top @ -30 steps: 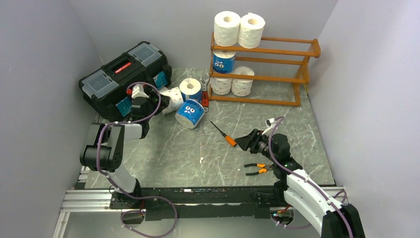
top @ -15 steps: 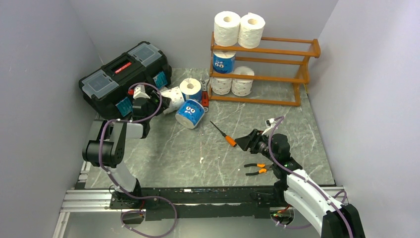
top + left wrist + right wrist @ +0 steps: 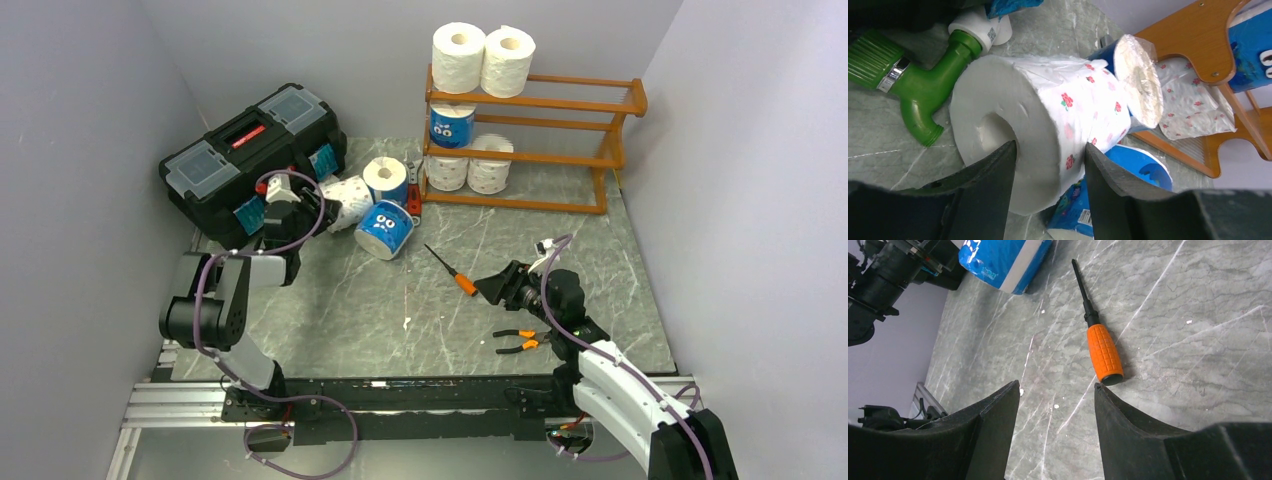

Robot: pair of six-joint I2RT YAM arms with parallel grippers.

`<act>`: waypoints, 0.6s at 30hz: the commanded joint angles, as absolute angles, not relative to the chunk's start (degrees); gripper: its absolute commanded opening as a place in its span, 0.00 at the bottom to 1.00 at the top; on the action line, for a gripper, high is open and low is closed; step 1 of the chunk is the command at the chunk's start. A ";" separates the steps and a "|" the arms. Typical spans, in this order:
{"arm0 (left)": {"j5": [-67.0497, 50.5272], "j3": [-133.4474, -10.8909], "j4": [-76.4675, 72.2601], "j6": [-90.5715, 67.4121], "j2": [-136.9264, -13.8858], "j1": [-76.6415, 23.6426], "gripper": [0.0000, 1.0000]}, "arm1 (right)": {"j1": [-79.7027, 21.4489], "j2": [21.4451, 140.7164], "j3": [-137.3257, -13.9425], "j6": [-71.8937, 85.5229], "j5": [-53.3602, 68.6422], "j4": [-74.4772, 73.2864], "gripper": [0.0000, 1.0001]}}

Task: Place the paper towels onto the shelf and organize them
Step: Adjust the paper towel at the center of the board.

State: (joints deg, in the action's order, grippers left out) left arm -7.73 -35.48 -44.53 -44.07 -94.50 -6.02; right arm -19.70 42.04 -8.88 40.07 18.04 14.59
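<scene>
While the left gripper (image 3: 1048, 150) straddles the wall of a white roll (image 3: 1013, 95) lying on the counter (image 3: 400, 300) beside the toolbox (image 3: 240, 150), one finger sits at the hollow core and the other against the outer wrap. Whether they squeeze the roll cannot be told. An upright blue roll (image 3: 385, 180) and a tipped blue roll (image 3: 384, 228) stand just beside it. The shelf (image 3: 600, 105) carries a top pair (image 3: 483, 58) of white rolls, a middle blue roll (image 3: 451, 125) and a bottom pair (image 3: 467, 172) of white rolls, all at its left end. The right gripper (image 3: 1057, 386) is spread and empty, low over the counter near a screwdriver (image 3: 1103, 352).
</scene>
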 commanded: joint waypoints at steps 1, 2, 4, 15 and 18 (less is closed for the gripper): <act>-8.16 -34.64 -46.66 -43.03 -88.46 -6.10 0.52 | -19.95 41.99 -9.17 39.38 17.31 16.45 0.59; -7.93 -34.41 -45.81 -42.89 -87.17 -6.15 0.52 | -19.99 42.10 -9.21 39.40 17.31 16.44 0.59; -7.82 -34.92 -41.77 -42.20 -84.39 -6.15 0.51 | -19.96 42.21 -9.23 39.38 17.31 16.45 0.59; -2.42 -38.66 -18.71 -34.50 -70.73 -11.25 0.60 | -19.91 44.04 -8.83 40.06 18.39 18.63 0.59; -0.97 -37.49 -17.24 -36.80 -69.50 -11.21 0.72 | -19.95 43.34 -8.64 40.08 18.37 18.39 0.59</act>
